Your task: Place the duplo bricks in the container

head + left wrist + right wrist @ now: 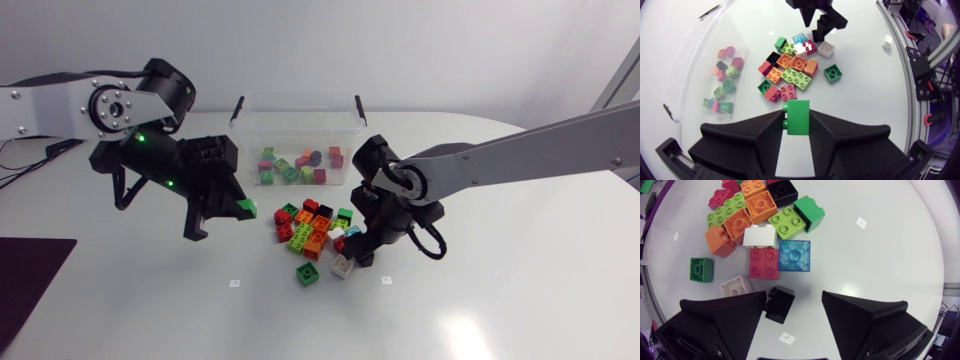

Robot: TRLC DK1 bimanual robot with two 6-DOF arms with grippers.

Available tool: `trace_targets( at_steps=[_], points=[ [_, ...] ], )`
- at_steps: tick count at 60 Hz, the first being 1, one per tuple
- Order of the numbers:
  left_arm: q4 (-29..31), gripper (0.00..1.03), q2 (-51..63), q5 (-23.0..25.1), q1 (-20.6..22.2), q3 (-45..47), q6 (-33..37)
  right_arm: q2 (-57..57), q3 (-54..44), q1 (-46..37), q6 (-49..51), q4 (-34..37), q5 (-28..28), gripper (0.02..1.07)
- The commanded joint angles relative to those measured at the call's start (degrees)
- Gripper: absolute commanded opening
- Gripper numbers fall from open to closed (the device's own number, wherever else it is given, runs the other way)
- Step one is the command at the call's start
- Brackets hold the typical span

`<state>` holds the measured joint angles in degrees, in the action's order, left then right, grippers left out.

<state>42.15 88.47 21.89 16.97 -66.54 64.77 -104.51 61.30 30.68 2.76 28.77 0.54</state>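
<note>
Left gripper (238, 208): clamped on a green brick (797, 117), one finger on each side, the brick upright and lifted off the table (500, 300).
Held brick's place: beside the pile (315, 225), toward the table's left edge, and nearer than the container (295, 100).
Right gripper (793, 300): fingers spread wide, gripping nothing, low over the pile's near right side.
Black brick (780, 304): lies on the table between the right gripper's fingers, close against one, well apart from the other.
Pile: mixed colours, mid-table.
Container: clear, open, toward the far edge, with several bricks (300, 165) inside.
</note>
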Motion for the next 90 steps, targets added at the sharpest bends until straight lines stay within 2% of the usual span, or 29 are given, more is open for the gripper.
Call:
trace_targets(
  at_steps=[1, 7, 14, 18, 21, 25, 36, 55, 60, 67, 75, 78, 81, 90],
  points=[
    [0.5, 0.29, -1.2, 0.4, -0.3, -3.9, -2.5, -1.4, -0.2, 0.0, -1.4, 0.8, 0.7, 0.72],
    [-2.2, 0.29, 0.0, 0.6, 0.2, -7.4, -7.8, -1.9, -0.7, -0.1, -1.4, -0.3, 0.7, 0.55],
    [-11.8, 0.29, 3.0, 0.5, -0.2, -10.6, -18.7, -3.2, -0.7, 0.3, -1.2, -1.0, 0.6, 0.41],
    [-13.5, 0.29, 5.3, 0.5, -0.2, -13.2, -22.3, -3.9, -0.8, 0.3, -1.0, -1.4, 0.5, 0.33],
    [-14.3, 0.29, 6.5, 0.5, -0.3, -14.8, -24.7, -4.1, -1.0, 0.1, -0.7, -1.5, 0.5, 0.32],
    [-19.0, 0.30, 9.1, 0.3, -0.8, -17.4, -30.5, -3.4, -1.5, -0.2, -0.7, -1.8, 0.4, 0.32],
    [-24.9, 0.30, 14.7, -2.6, -0.9, -22.5, -37.6, 1.8, -2.1, -3.3, 0.8, -1.7, -1.2, 0.30],
    [-29.5, 0.31, 22.4, -6.4, -0.7, -28.4, -42.9, 7.4, 2.1, -5.6, 2.2, -0.3, -4.0, 0.30],
    [-30.0, 0.37, 26.1, -7.6, -0.8, -31.2, -44.2, 8.7, 3.8, -5.7, 2.4, -0.3, -4.7, 0.30],
    [-30.1, 0.38, 29.4, -9.0, -0.8, -34.0, -45.3, 10.1, 6.4, -5.8, 2.5, -0.2, -5.1, 0.30],
    [-30.1, 0.56, 31.6, -10.7, -0.6, -36.5, -46.4, 10.4, 10.2, -5.8, 2.5, 0.5, -5.5, 0.30],
    [-30.1, 0.74, 31.8, -10.7, -0.6, -36.6, -46.5, 10.3, 11.8, -5.8, 2.5, 0.7, -6.0, 0.30],
    [-30.1, 0.84, 31.2, -10.9, -0.7, -36.2, -46.7, 9.9, 13.5, -5.8, 2.5, 0.8, -6.2, 0.30],
    [-30.4, 0.91, 26.7, -10.9, -1.0, -31.7, -46.3, 7.6, 19.2, -5.8, 2.4, 0.4, -7.1, 0.30]
  ],
)
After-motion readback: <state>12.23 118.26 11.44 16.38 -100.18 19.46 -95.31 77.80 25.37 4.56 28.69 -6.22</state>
